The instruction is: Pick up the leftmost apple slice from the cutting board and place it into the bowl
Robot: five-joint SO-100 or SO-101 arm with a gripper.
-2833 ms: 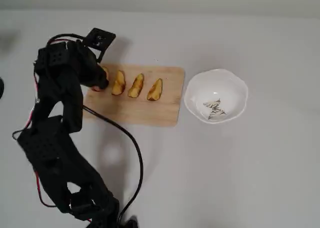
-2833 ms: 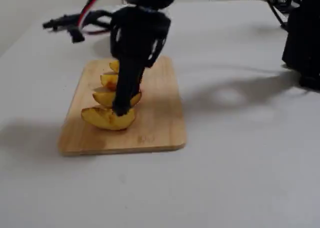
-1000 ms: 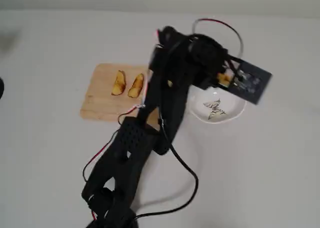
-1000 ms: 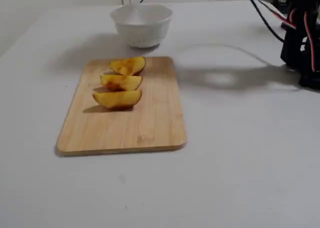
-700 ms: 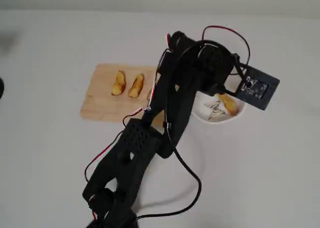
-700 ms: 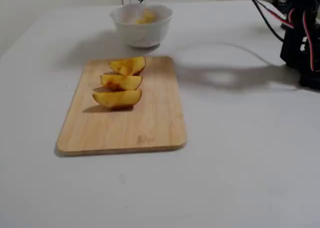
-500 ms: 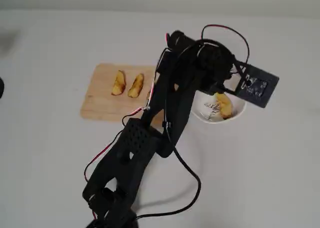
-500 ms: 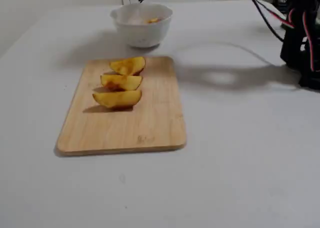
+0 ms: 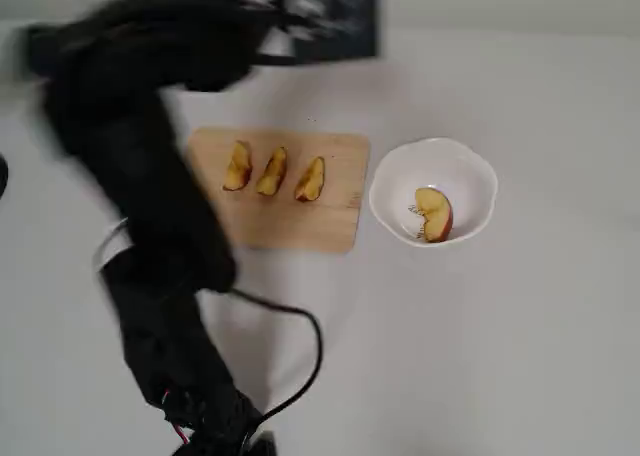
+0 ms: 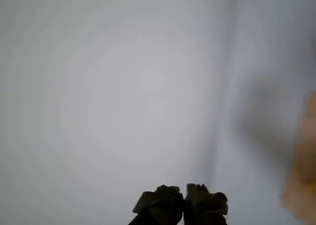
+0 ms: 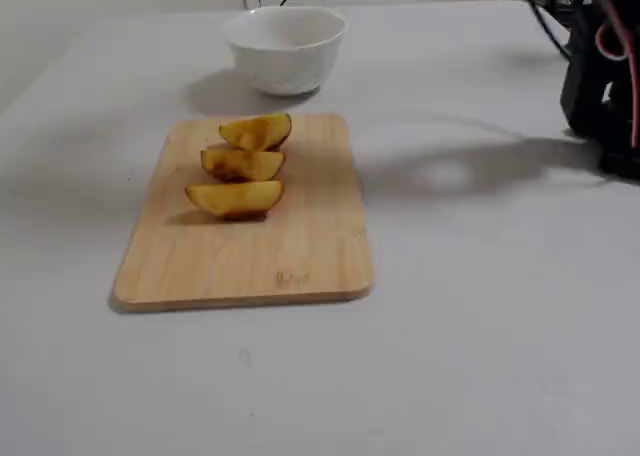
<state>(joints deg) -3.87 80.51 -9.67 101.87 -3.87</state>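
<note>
The broad apple slice (image 9: 434,214) lies inside the white bowl (image 9: 470,171), to the right of the cutting board (image 9: 290,226) in the overhead view. In the fixed view the bowl (image 11: 285,51) stands behind the board (image 11: 260,261) and its wall hides the slice. Three narrower slices (image 9: 272,171) stay in a row on the board. My gripper (image 10: 183,191) shows at the bottom of the wrist view, jaws together and empty, above bare table. My arm (image 9: 150,186) is a dark blur left of the board in the overhead view.
A black cable (image 9: 300,326) loops from my arm in front of the board. My raised gripper is a dark shape over the table's far edge. The arm's base and wires (image 11: 600,76) stand at the right of the fixed view.
</note>
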